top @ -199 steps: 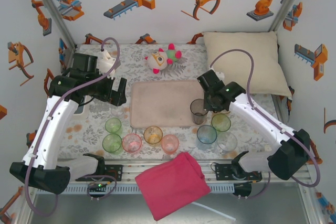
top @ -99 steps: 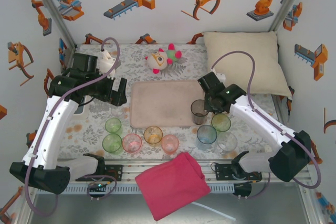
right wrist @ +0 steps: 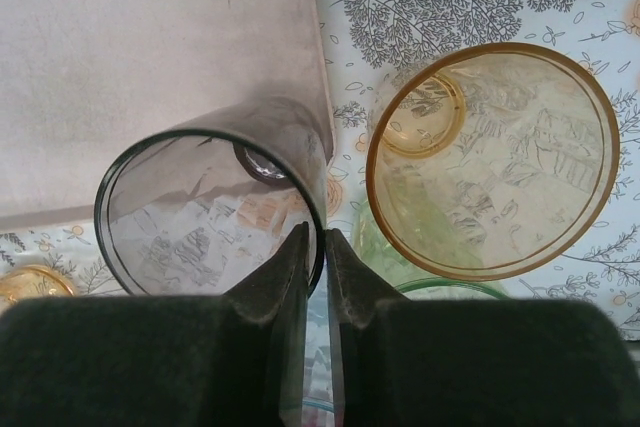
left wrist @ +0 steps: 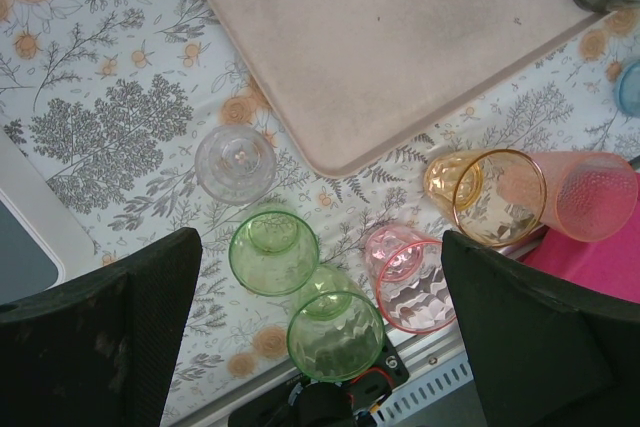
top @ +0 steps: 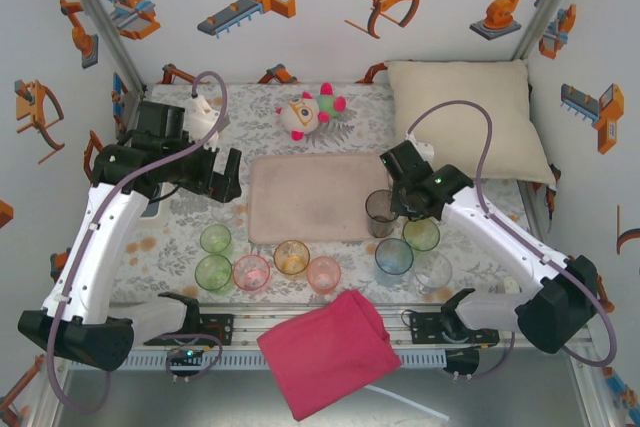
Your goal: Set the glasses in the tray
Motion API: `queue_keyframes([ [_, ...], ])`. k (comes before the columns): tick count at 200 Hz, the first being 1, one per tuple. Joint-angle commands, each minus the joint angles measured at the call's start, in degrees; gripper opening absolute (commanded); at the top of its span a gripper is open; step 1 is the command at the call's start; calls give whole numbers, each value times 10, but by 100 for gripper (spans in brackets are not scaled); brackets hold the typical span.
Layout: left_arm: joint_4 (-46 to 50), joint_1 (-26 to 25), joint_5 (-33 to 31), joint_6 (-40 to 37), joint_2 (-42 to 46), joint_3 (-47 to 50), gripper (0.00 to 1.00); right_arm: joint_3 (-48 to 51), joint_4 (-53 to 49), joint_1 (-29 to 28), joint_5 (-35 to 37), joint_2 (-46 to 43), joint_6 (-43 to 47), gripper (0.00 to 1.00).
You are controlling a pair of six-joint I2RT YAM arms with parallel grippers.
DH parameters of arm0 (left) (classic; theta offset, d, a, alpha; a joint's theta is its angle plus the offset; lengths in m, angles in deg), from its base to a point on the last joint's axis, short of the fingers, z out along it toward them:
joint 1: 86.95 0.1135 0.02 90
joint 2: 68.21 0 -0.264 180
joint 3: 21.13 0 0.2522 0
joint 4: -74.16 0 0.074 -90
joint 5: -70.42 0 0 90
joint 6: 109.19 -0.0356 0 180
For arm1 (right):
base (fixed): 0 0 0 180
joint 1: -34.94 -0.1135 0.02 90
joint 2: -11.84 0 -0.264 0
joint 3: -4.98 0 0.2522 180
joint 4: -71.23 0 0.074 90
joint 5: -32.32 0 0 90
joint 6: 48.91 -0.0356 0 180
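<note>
My right end effector (right wrist: 322, 247) is pinched together on the rim wall of the smoky grey tumbler (right wrist: 200, 207), at the tray's (right wrist: 150, 47) near right corner. If its base straddles the low rim, releasing could tip it into the yellow tumbler (right wrist: 500, 177) just beside.

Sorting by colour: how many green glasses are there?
3: rear left green glass and front left green glass stand together; right green glass sits beside the blue glass; arms may hide others.

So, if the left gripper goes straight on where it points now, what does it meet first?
Probably the upper green glass between its open fingers, or the tablecloth beside it; depth unclear.
</note>
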Motion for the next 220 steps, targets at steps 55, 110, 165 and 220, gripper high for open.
queue_keyframes([
  [55, 7, 6, 18, 10, 14, -2, 97, -13, -26, -3, 31, -22, -7, 25],
  [110, 9, 10, 21, 12, 11, -7, 97, -31, -43, -3, 35, -31, 0, 27],
  [165, 12, 10, 12, 3, 12, -16, 97, -72, -63, -4, 41, -36, 13, 30],
  [220, 15, 11, 13, 2, 9, -23, 97, -174, -116, 21, 53, -39, 41, 33],
])
